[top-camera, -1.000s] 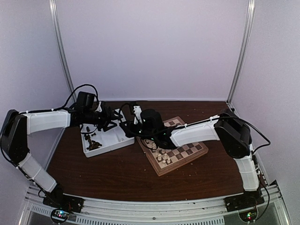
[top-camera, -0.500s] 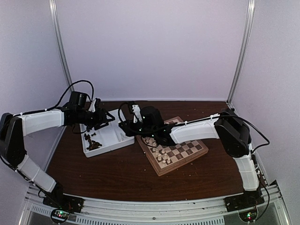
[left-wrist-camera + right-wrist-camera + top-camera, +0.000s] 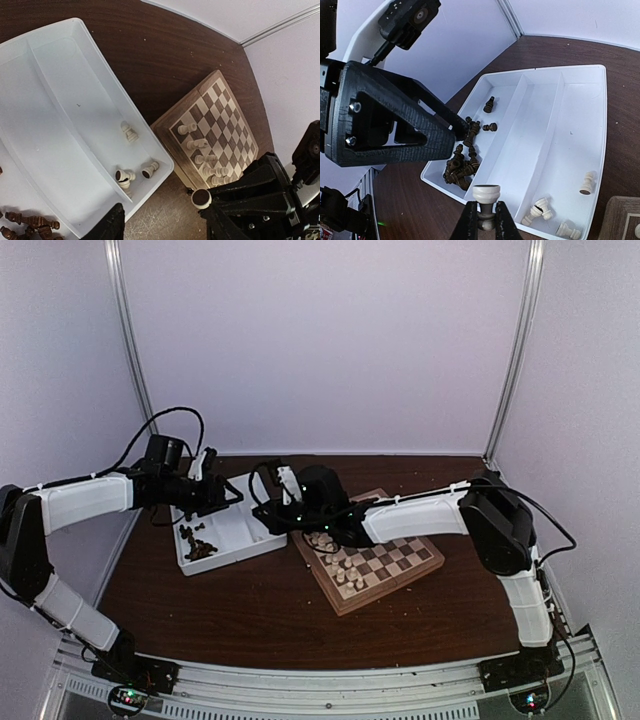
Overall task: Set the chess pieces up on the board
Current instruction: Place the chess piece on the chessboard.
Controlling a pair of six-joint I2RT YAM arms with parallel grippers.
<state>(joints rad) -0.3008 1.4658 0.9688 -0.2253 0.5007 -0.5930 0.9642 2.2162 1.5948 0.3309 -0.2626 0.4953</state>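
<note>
Board (image 3: pixel 395 562) lay centre-right in the top view, turned so one corner pointed at the tray (image 3: pixel 232 532). Only a narrow strip of worktop (image 3: pixel 250 610) showed between that corner and the tray's right rim; I could not tell whether they touched. A broad band of worktop ran below both, toward the bottom of the frame.

Right pincer (image 3: pixel 486 216) was closed on one cream piece (image 3: pixel 486 194), gripped at the neck. Its long axis ran in line with the fingers, and its round disc end stuck out past the tips, up the wrist frame. It was held above the tray's lower rim, left of the board corner.

Left pincer (image 3: pixel 225 498) hung over the tray's upper part. Its jaws stood apart with nothing between them.

Cream pieces (image 3: pixel 196 145) sat in a row along the board's lower-left edge. Loose cream pieces (image 3: pixel 538 207) lay tipped in the tray's right compartment. Dark pieces (image 3: pixel 462 167) were heaped in its left compartment, close to the rim.
</note>
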